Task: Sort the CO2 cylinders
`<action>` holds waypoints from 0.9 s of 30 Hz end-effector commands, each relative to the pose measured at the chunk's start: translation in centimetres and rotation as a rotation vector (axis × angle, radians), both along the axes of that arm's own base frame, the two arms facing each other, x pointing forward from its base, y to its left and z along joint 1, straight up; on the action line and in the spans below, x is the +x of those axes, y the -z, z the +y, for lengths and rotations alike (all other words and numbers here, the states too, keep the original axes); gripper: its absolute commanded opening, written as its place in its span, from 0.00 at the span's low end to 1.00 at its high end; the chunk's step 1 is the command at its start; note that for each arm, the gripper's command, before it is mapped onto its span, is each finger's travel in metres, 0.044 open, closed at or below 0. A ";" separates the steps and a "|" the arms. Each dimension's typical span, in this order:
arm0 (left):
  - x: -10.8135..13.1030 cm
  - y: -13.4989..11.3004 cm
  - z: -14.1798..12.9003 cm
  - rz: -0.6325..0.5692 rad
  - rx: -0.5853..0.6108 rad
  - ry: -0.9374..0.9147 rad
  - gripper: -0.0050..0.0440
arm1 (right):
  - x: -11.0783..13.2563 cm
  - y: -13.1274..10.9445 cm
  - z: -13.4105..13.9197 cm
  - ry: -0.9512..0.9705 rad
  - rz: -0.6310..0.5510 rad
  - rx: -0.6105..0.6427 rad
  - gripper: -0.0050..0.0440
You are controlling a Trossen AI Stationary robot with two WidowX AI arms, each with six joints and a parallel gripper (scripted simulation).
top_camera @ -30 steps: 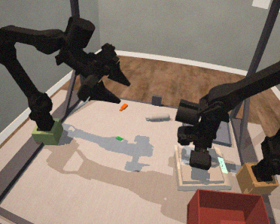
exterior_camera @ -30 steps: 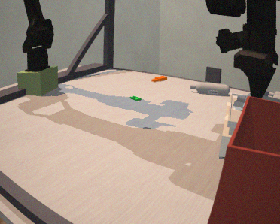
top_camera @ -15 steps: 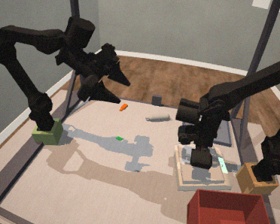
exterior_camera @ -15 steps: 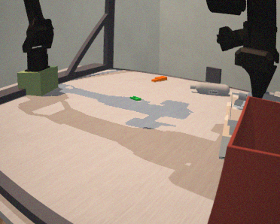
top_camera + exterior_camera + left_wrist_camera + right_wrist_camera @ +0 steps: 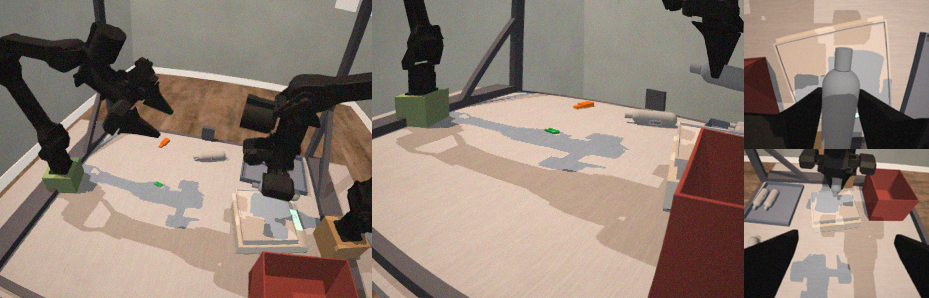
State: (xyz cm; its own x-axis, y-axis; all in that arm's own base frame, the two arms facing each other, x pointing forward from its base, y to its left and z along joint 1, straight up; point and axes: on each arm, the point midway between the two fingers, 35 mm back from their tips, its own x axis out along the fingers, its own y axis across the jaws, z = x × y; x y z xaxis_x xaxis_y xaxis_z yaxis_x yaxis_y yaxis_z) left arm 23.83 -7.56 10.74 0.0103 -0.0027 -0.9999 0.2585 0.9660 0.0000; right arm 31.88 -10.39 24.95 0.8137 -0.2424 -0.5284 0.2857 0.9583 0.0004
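My left gripper is shut on a grey CO2 cylinder and holds it above the scale. The scale's lit display is too small to read. My right gripper is open and empty, high over the table. Another cylinder lies on the table, its stamp unreadable. Two cylinders lie side by side in the blue-grey tray. The red scrap bin shows no cylinder.
The bin's tall wall stands close beside the scale; the tray is on the scale's other side. A small orange thing and a small green thing lie on the table. A dark block stands at the far edge.
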 end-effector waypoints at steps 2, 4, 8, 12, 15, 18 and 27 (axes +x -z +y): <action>0.7 -1.6 0.6 -0.042 -0.009 0.006 0.03 | -0.1 0.0 -0.1 0.023 -0.008 -0.007 1.00; 1.1 -1.7 1.5 -0.057 -0.006 0.012 0.00 | 0.2 0.3 -0.4 0.061 -0.010 -0.017 1.00; 2.6 -2.2 5.0 -0.111 0.008 0.037 0.00 | 0.5 0.2 -1.2 0.221 -0.059 -0.062 1.00; 3.1 -2.4 7.0 -0.133 0.018 0.051 0.00 | 0.6 0.0 -1.6 0.296 -0.090 -0.080 1.00; 3.4 -2.3 10.2 -0.136 0.042 0.065 0.00 | 0.5 -0.2 -1.8 0.384 -0.133 -0.099 1.00; 3.2 -2.2 13.5 -0.130 0.064 0.070 0.00 | 0.4 -0.4 -2.0 0.447 -0.167 -0.111 1.00; 0.3 -1.8 21.3 -0.093 0.096 0.028 0.00 | 0.2 -0.6 -2.0 0.505 -0.201 -0.120 1.00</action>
